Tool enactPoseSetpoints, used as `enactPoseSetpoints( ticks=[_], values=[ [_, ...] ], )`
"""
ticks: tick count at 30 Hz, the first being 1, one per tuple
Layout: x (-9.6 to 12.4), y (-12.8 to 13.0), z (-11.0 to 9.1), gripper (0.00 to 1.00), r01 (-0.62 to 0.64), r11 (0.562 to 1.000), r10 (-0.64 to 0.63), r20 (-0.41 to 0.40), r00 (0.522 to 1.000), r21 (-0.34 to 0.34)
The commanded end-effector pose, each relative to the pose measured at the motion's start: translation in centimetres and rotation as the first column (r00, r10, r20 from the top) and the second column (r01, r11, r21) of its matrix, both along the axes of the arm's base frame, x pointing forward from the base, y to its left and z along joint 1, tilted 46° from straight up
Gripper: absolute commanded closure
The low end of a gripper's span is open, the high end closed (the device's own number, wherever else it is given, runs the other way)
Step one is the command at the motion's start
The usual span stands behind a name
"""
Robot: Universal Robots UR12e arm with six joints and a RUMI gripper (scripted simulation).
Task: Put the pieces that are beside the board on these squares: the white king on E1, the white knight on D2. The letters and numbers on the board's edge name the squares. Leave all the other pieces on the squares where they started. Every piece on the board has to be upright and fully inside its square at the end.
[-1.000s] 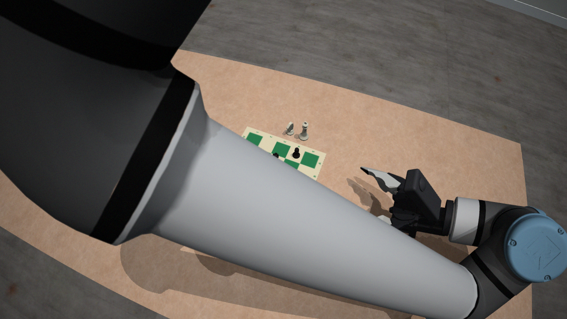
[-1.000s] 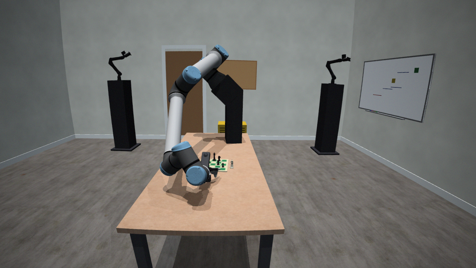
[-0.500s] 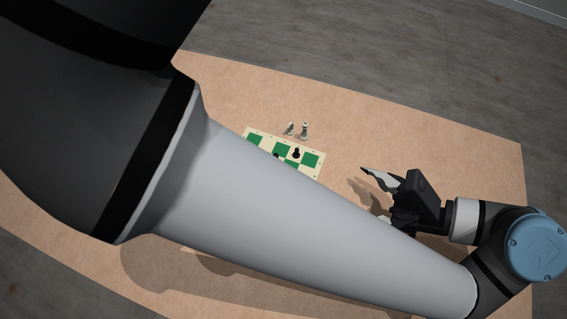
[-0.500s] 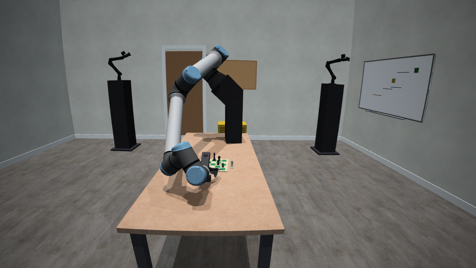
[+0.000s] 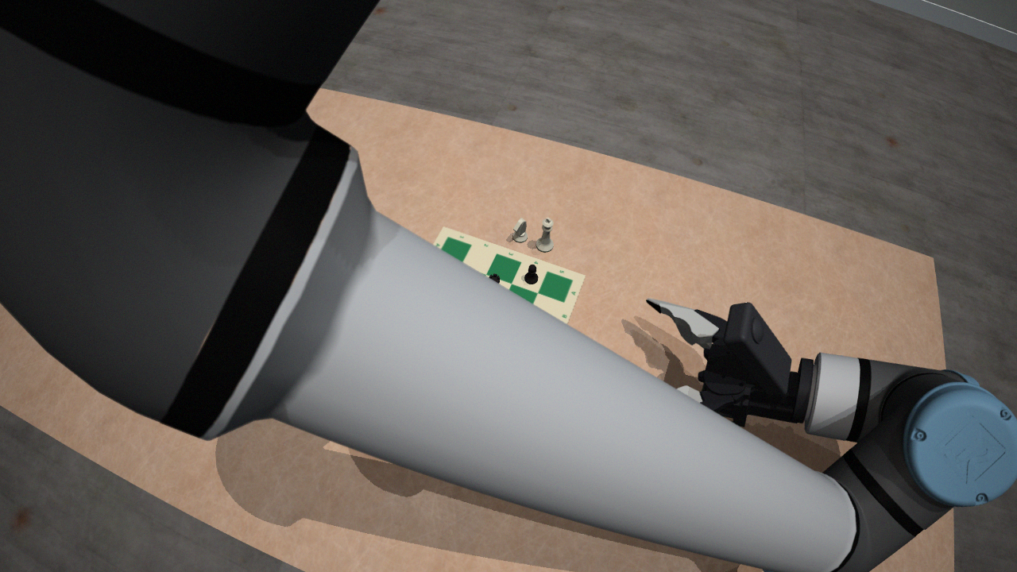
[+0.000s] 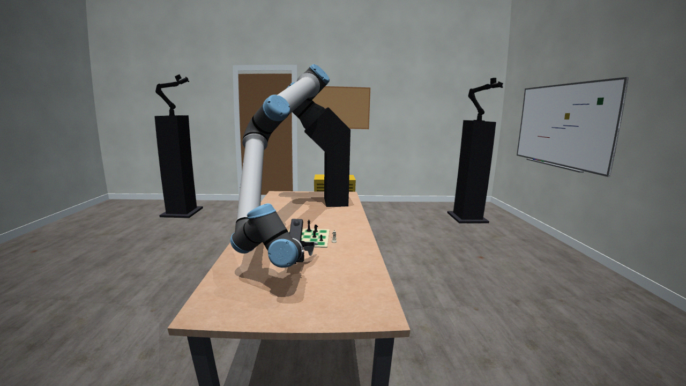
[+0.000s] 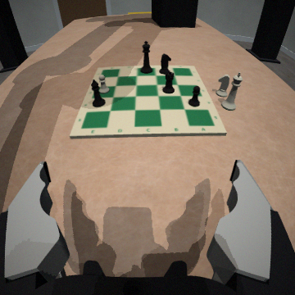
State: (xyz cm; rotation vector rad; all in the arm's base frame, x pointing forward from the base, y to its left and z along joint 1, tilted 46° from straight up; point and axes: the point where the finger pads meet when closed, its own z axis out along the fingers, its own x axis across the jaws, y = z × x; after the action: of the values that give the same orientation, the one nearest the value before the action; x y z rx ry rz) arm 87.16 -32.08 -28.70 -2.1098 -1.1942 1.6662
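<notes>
The white king (image 7: 232, 92) (image 5: 545, 235) and the white knight (image 7: 224, 85) (image 5: 520, 229) stand upright on the table just off the right edge of the small green-and-cream board (image 7: 147, 132) (image 5: 577, 287) (image 6: 324, 245). On the board stand a black king (image 7: 146, 57), a black knight (image 7: 165, 63), two more black pieces (image 7: 168, 82) (image 7: 97, 94), a black pawn (image 7: 194, 96) (image 5: 531, 272) and a white pawn (image 7: 104, 83). My gripper (image 7: 140, 163) (image 5: 668, 348) is open and empty. It hangs low over bare table in front of the board's lettered edge and points toward the board.
In the top view the arm's thick grey link (image 5: 497, 391) hides most of the board. The arm's black pedestal (image 7: 172, 12) (image 6: 335, 163) stands at the far end of the table (image 6: 288, 312). Two black camera stands are on the floor beside the table.
</notes>
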Motion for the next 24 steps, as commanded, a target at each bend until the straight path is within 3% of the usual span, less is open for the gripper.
enactPoseSetpoints(
  ticks=[1, 9, 24],
  values=[
    [0.0, 0.2, -0.1, 0.0, -0.002, 1.0, 0.002, -0.001, 1.0, 0.0],
    [0.3, 0.9, 0.6, 0.0, 0.0, 1.0, 0.0, -0.004, 1.0, -0.002],
    [-0.8, 6.6, 5.9, 0.0, -0.001, 1.0, 0.001, -0.028, 1.0, 0.008]
  ],
)
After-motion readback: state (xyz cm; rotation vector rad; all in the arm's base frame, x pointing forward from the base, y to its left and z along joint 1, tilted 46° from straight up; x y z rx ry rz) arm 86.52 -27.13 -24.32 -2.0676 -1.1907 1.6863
